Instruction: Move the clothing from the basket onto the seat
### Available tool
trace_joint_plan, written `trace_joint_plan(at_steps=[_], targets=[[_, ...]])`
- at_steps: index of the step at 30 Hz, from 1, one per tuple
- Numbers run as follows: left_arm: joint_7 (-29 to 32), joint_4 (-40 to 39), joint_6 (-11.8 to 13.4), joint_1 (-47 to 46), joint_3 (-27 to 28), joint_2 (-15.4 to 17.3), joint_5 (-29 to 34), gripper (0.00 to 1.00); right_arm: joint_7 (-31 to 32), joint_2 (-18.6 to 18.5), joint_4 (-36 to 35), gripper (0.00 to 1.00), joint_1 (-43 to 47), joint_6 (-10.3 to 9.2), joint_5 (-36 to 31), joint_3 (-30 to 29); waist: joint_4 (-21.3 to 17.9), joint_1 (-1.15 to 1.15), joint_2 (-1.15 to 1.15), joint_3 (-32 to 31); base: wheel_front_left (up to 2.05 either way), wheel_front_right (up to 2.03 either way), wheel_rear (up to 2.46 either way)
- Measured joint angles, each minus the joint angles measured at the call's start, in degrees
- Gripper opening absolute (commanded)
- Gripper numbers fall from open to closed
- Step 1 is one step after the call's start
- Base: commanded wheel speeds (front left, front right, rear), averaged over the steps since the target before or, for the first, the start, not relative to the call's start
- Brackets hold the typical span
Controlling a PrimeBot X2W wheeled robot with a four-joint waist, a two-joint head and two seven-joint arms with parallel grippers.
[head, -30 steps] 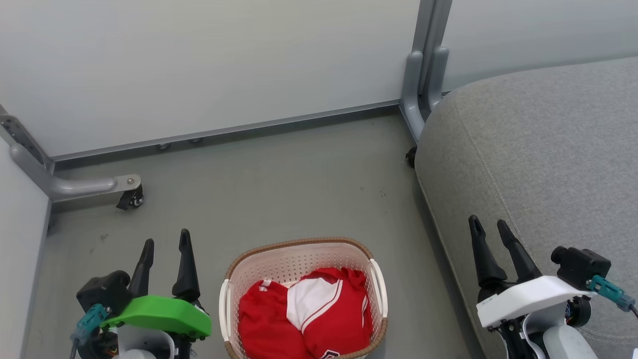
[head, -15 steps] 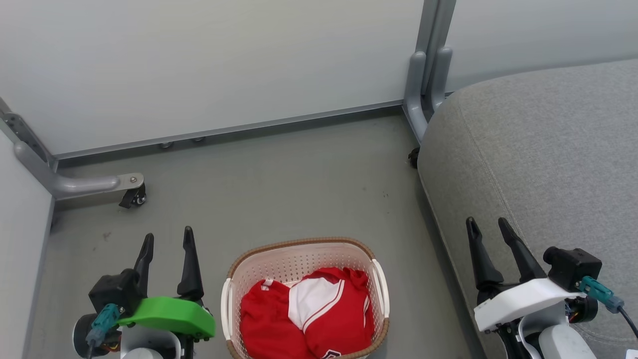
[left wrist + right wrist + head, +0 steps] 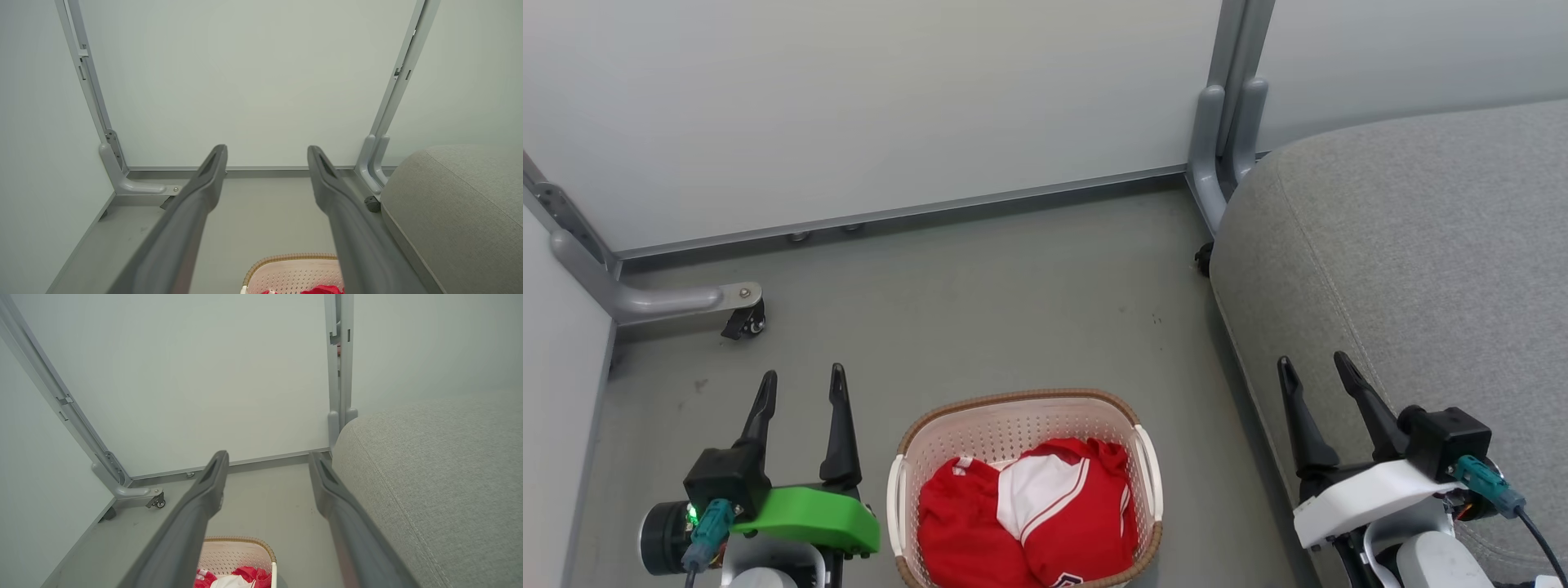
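In the head view the basket (image 3: 1013, 398) stood on the floor (image 3: 980, 302) with the clothing (image 3: 1029, 514) heaped inside it, red cloth with a white panel uppermost; the seat (image 3: 1421, 245) lay to the right of the basket, apart from it; the left gripper (image 3: 802, 374) hung just left of the basket and the right gripper (image 3: 1313, 361) well to its right, before the seat's edge, both with jaws spread and nothing between them.

In the left wrist view the fingers (image 3: 196, 196) stood wide and empty, aimed past the basket (image 3: 286, 269), whose far rim showed low down with a scrap of red.

In the right wrist view the parted fingers (image 3: 196, 506) likewise held nothing; the basket (image 3: 237, 551) sat below them.

No garment had left the basket, so the first pick was still to come; the next move called for one gripper to swing over the basket, dip inside its rim and close on a fold of cloth.
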Motion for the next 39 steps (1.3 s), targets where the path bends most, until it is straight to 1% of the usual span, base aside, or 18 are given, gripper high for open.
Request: trace_joint_plan(at_steps=[12,24,33,39], targets=[[-1.32,0.31,-0.29,0.02,-0.15,-0.32,4.52,1.00,-1.34,-0.05,0.37,1.00,-0.11,0.00,-5.05,-0.12,0.30,0.00,0.00,0.01,0.00,0.00,0.00],[-2.60,1.63,-1.02,0.07,-0.25,-0.59,7.31,1.00,-2.58,-0.10,1.14,1.00,-0.14,0.00,-8.55,0.54,0.66,0.00,0.00,-0.08,0.00,0.00,0.00],[-2.68,2.42,-1.98,0.07,0.11,-0.77,5.72,1.00,-2.67,-0.12,2.07,1.00,-0.20,0.01,-6.41,0.12,0.65,0.00,0.00,0.03,0.00,0.00,0.00],[-2.68,2.56,-2.00,0.06,0.01,-0.80,5.57,1.00,-2.67,-0.11,2.13,1.00,-0.59,0.01,-6.45,0.11,0.62,0.00,0.00,0.18,0.00,0.00,0.00]])
